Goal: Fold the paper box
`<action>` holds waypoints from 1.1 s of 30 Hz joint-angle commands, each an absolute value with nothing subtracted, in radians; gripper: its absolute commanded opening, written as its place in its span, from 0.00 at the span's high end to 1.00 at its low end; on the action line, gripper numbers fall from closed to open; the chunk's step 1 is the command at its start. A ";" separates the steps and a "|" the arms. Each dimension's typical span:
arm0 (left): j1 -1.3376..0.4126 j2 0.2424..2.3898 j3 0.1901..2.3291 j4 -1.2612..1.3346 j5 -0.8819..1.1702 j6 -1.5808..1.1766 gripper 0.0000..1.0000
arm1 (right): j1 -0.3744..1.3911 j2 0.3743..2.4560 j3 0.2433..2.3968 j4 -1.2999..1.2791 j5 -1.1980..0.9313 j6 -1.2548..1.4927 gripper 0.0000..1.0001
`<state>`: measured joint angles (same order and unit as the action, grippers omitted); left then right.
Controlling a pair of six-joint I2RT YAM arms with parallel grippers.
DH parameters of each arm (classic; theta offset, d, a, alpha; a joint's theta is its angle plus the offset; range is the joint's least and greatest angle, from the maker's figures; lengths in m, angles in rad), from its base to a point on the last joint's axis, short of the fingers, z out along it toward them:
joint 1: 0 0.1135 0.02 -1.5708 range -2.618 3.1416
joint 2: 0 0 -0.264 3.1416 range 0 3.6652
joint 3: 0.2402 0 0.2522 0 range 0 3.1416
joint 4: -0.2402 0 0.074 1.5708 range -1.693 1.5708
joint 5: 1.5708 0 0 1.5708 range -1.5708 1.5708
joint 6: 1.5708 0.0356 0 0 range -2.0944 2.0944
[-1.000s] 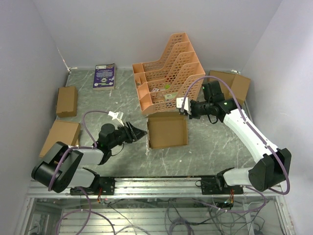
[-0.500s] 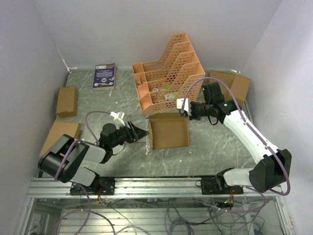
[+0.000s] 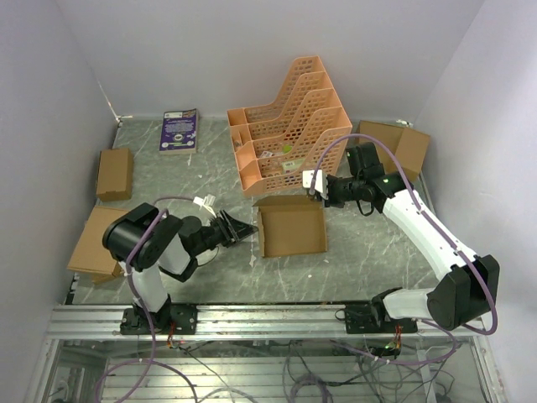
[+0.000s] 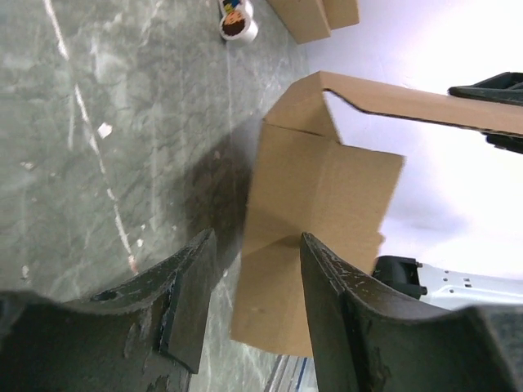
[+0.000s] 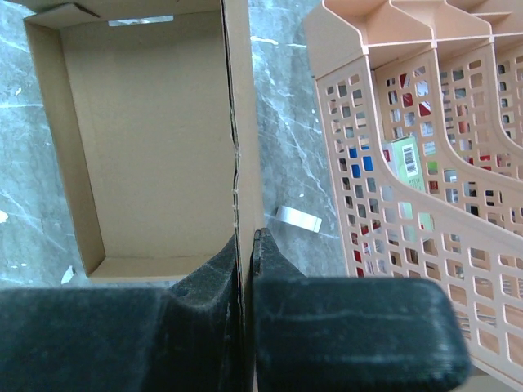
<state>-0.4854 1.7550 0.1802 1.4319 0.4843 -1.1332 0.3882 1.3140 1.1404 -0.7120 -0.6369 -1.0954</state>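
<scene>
Here, the right gripper [image 5: 248, 237] pinches the far wall of the paper box [image 3: 292, 227]; the left gripper [image 3: 243, 227] is half-open beside it, pushing its left side with a fingertip.

Left gripper [image 3: 246, 227] parted, right gripper [image 3: 312, 188] pinched closed.

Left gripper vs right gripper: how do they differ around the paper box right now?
The left gripper is open with nothing between its fingers; the right gripper is shut on the far wall of the paper box. The left gripper sits low by the box's left side, pointing at it; the right gripper comes in at the far right corner, beside the orange rack. Both have dark fingers.
</scene>
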 commanded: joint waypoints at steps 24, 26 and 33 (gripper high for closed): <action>-0.528 1.770 0.162 1.724 0.506 -1.154 0.46 | 0.403 1.329 1.123 -0.680 -0.607 -1.057 1.00; -0.530 1.789 0.165 1.724 0.505 -1.158 0.45 | 0.403 1.326 1.122 -0.678 -0.612 -1.056 1.00; -0.564 1.821 0.177 1.724 0.479 -1.150 0.38 | 0.412 1.326 1.120 -0.678 -0.613 -1.042 1.00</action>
